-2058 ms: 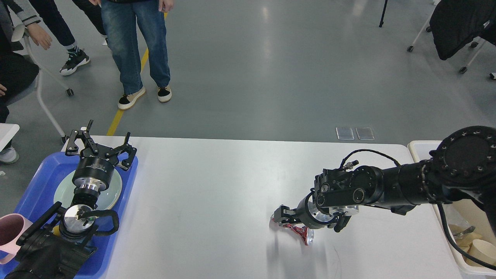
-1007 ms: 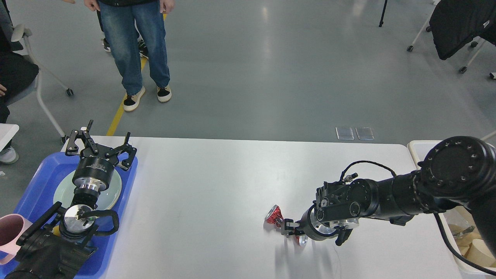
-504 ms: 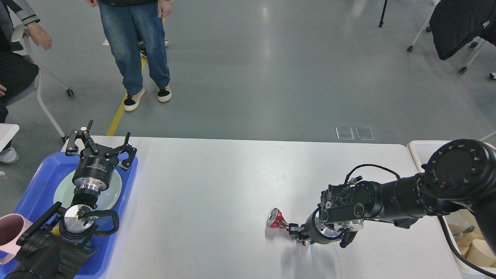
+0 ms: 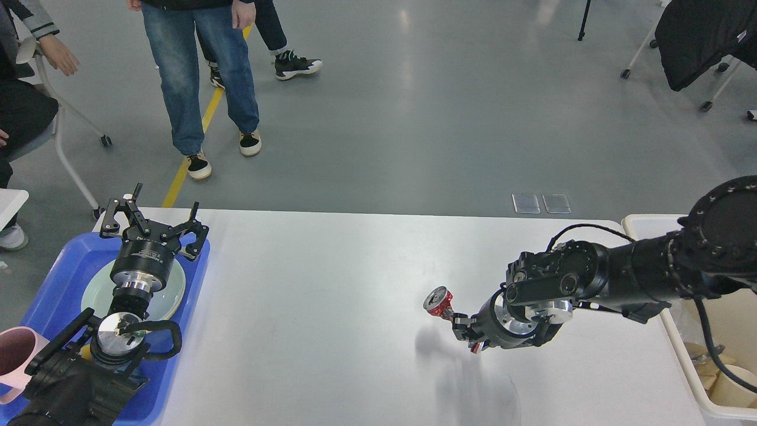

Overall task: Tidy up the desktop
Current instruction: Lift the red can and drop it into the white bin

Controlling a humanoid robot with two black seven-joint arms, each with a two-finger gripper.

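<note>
A: What has the right gripper [image 4: 460,324] got?

B: It is clamped on a crushed red and silver drinks can [image 4: 438,301]. The can sticks out past the fingertips toward the left, its round silver end facing up and outward, and a shadow lies on the surface below it, so it looks lifted clear rather than resting.

A: Why hold it by one end like that?

B: My guess is that the squashed body gives a flat place to pinch, and holding it off the surface lets the arm carry it without dragging.

A: Where would it go?

B: Probably the cream-white plastic bin [image 4: 641,225] at the right edge, where paper cups already lie. That is the arm's own side, and rubbish seems to collect there.

A: And the large white rectangular desktop [image 4: 331,284] itself?

B: It fills the lower middle of the view, and I see nothing lying on its open surface.

A: The other arm?

B: The left gripper [image 4: 155,228] hangs with fingers spread, holding nothing, over a pale green plate [image 4: 171,296] in the blue plastic tray [image 4: 65,266] on the left. A pink mug [image 4: 18,355] sits at the tray's near corner; dishes appear to be sorted there.
</note>
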